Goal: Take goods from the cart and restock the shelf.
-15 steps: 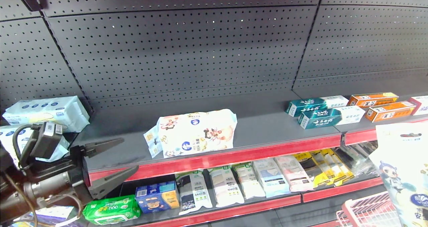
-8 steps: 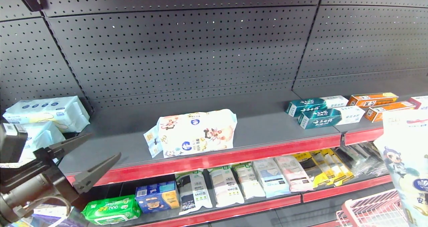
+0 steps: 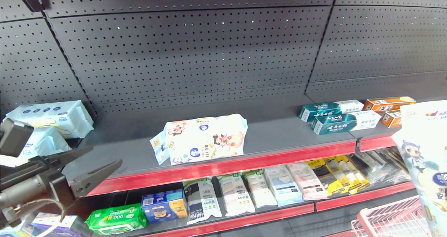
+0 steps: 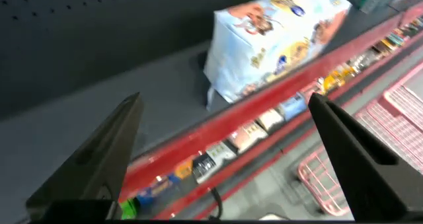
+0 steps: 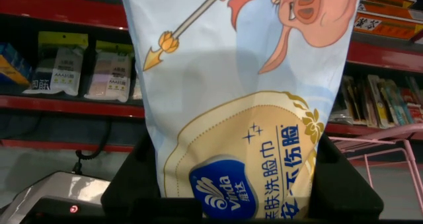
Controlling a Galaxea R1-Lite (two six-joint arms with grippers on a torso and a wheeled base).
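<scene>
1. Gripping a tall white held pack (image 5: 244, 85) printed with cartoon figures, the right gripper (image 5: 238, 197) has its dark fingers clamped on the lower part from both sides.
2. From the head camera, the held pack (image 3: 424, 160) stands upright at the right edge of the scene. It is nearer than the shelving and above the cart (image 3: 387, 219).
3. The left gripper (image 3: 106, 155) hovers at the left, on the near side of the red front strip of the upper shelf (image 3: 279, 125). Its fingers are spread apart with nothing between them.
4. The left wrist camera shows the same wide gap of the left gripper (image 4: 225, 112), which opens towards the shelf edge.
5. A shelved pack (image 3: 202, 137), also white with cartoon print, lies on its side around the middle of the upper shelf, close to the front edge. It is to the right of the left gripper and well apart from it.
6. Teal toothpaste boxes (image 3: 335, 116) sit further right on the same level. The orange boxes (image 3: 389, 104) beyond them are partly hidden by the held pack.
7. Pale blue tissue packs (image 3: 52, 116) are stacked at the left end, beyond the left arm.
8. On the lower shelf sit a green wipes pack (image 3: 117, 219), a blue box (image 3: 163, 205) and a row of sachets (image 3: 244, 193).
</scene>
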